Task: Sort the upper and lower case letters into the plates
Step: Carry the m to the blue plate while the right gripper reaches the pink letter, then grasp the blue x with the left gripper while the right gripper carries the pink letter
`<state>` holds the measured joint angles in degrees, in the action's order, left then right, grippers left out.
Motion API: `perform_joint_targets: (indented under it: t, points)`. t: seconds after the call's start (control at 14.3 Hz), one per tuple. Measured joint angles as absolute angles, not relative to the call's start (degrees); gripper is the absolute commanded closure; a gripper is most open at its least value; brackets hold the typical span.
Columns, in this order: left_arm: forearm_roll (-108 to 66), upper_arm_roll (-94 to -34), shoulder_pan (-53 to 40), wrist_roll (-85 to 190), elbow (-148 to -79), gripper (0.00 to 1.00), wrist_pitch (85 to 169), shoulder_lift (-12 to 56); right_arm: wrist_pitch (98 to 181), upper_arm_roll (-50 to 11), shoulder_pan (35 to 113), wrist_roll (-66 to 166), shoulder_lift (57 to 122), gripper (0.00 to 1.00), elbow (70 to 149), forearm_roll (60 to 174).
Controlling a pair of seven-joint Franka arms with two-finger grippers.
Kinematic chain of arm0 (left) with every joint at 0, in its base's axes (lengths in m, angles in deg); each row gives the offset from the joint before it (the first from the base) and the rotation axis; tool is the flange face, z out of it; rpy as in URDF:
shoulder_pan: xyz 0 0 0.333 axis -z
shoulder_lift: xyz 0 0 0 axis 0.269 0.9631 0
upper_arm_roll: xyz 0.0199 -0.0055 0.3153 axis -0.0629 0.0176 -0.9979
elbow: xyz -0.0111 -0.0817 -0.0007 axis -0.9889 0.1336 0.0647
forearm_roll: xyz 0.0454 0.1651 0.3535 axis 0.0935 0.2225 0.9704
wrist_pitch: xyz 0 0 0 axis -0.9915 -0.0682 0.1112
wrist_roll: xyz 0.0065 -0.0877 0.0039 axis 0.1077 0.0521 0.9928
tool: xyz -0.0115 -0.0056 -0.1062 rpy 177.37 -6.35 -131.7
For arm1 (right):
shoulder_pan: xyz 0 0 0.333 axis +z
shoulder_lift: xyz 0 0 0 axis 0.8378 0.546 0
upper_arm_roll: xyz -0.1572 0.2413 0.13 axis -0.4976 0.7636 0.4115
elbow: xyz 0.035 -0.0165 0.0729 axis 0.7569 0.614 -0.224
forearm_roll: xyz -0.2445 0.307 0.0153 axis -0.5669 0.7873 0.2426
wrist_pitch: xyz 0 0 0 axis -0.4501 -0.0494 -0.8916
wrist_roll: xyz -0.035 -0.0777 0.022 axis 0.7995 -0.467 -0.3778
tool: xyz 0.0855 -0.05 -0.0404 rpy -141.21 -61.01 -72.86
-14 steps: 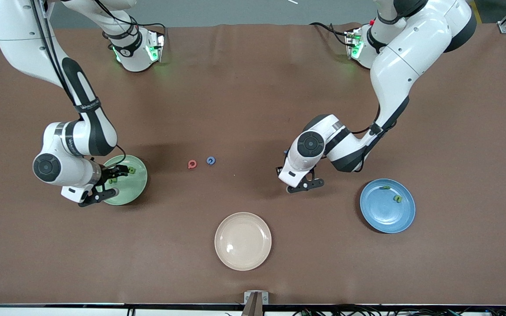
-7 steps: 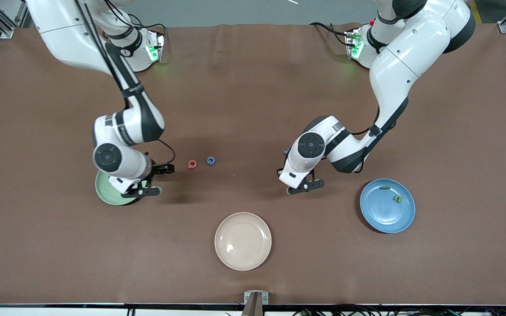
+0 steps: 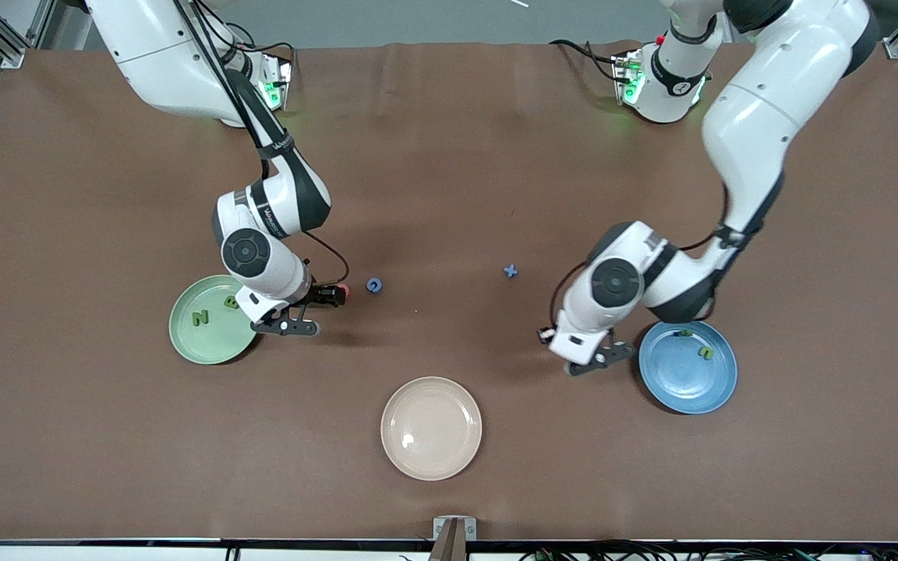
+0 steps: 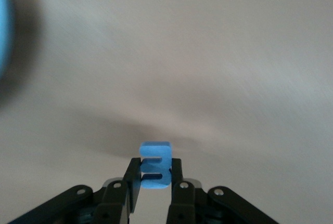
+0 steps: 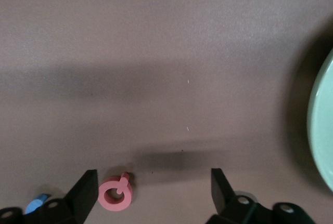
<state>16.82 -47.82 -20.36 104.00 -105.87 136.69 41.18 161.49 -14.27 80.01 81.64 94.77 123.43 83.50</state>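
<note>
Letters: your left pincer (image 4: 154, 182) is clamped on a blue letter (image 4: 154, 165), carried beside the blue plate (image 3: 687, 386) for dropping in; your right pincer (image 5: 151, 190), spread wide, straddles the red letter (image 5: 116, 195) mid-tabletop, near the green plate (image 3: 201, 343).

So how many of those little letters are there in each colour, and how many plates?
Green letters: 4, two on the mint green plate and two on the blue plate
Blue letters: 3, two on the table and one held in the left gripper
Red letter: 1, on the table at the open right gripper
Plates: 3, counting the cream plate
Total: 11
</note>
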Motion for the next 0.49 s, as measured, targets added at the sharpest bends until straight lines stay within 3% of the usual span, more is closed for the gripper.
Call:
perform_joint_targets:
  t: [0.28, 0.42, 0.49]
  points:
    - [16.8, -47.8, -28.0, 90.1, -105.8, 0.99, 132.9, 38.2, 161.8, -14.3, 81.0, 87.0, 94.8, 0.22, 123.6, 83.5]
    - [16.8, -47.9, -31.3, 83.4, -105.9, 0.90, 132.1, 37.7, 162.8, -14.3, 82.0, 89.4, 94.8, 0.22, 123.7, 83.5]
    - [16.8, -48.0, -32.7, 80.8, -106.0, 0.77, 132.0, 37.7, 163.1, -14.3, 82.5, 90.6, 94.8, 0.22, 123.7, 83.5]
